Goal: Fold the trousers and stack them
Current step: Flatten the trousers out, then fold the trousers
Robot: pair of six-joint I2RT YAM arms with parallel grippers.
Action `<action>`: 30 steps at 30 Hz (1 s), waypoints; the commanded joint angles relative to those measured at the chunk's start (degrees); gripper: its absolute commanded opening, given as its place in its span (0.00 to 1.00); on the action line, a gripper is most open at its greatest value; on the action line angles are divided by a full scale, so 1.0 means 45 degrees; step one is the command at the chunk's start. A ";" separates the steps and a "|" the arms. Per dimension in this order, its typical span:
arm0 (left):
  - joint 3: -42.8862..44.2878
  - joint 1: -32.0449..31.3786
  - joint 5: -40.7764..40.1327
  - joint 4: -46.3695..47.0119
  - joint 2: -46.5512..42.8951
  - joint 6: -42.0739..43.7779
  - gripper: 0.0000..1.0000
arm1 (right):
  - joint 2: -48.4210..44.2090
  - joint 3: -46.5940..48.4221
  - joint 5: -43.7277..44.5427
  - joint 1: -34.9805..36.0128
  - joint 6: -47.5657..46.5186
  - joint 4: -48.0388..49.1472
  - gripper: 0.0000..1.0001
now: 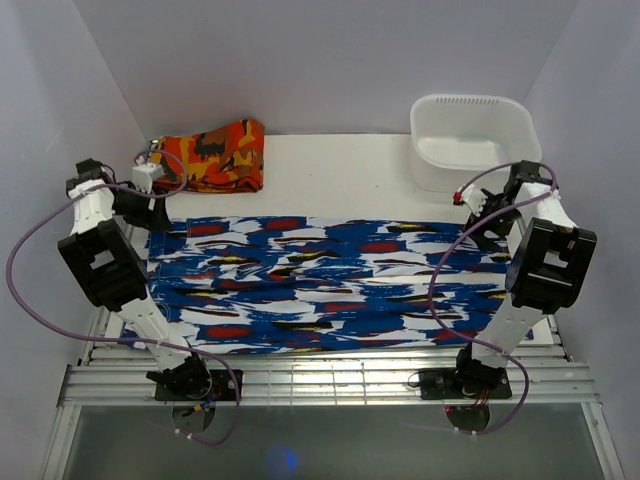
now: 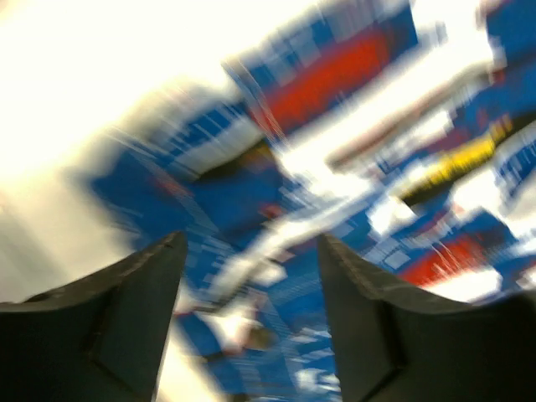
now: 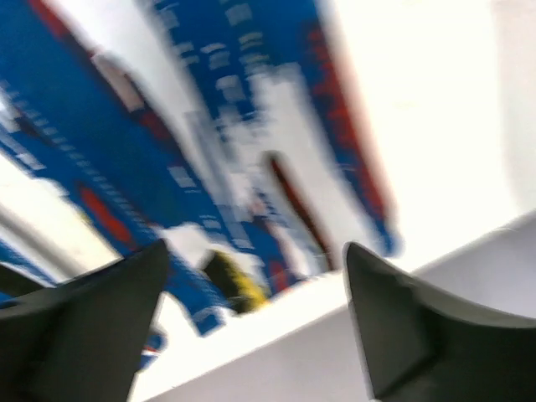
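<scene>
The blue-and-white streaky trousers [image 1: 330, 285] lie spread flat across the middle of the table, not yet folded. My left gripper [image 1: 155, 213] hovers at their back left corner. In the blurred left wrist view, the left gripper [image 2: 251, 239] is open over the blue print [image 2: 335, 79], with nothing between its fingers [image 2: 142, 293]. My right gripper [image 1: 478, 220] is at the back right corner. In the right wrist view it [image 3: 255, 247] is open above the trousers' edge [image 3: 167, 126] and bare white table, holding nothing.
A folded orange-red-and-black cloth [image 1: 215, 155] lies at the back left. A white tub [image 1: 470, 140] stands at the back right, close to the right arm. A metal rail [image 1: 320, 375] runs along the near edge. Purple cables [image 1: 440, 290] loop beside both arms.
</scene>
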 commanded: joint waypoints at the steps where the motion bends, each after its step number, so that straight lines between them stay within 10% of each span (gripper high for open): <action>1: 0.3131 0.0032 0.1320 -0.0201 0.0124 0.0605 0.78 | 0.0595 0.2814 -0.0953 0.0008 -0.0994 -0.1393 0.97; 7: 0.6609 -0.0144 0.1243 -0.1647 0.2918 0.2363 0.80 | 0.2997 0.5847 -0.1577 0.0008 -0.1598 -0.2349 0.96; 15: 0.6165 -0.0514 0.1460 -0.1590 0.4558 0.4455 0.75 | 0.5457 0.7959 -0.3140 0.0418 -0.3491 -0.3383 0.98; 22: 0.4643 -0.0593 0.0502 -0.0302 0.4366 0.3773 0.73 | 0.5383 0.5228 -0.1463 0.0009 -0.4722 -0.2312 0.87; 26: 0.4349 -0.0593 0.0286 -0.0065 0.4308 0.3925 0.67 | 0.5170 0.4289 -0.1362 0.0027 -0.5154 -0.2583 0.32; 30: 0.4523 -0.0593 0.0364 -0.0241 0.4385 0.4415 0.66 | 0.4603 0.4269 -0.1480 0.0048 -0.5095 -0.2722 0.08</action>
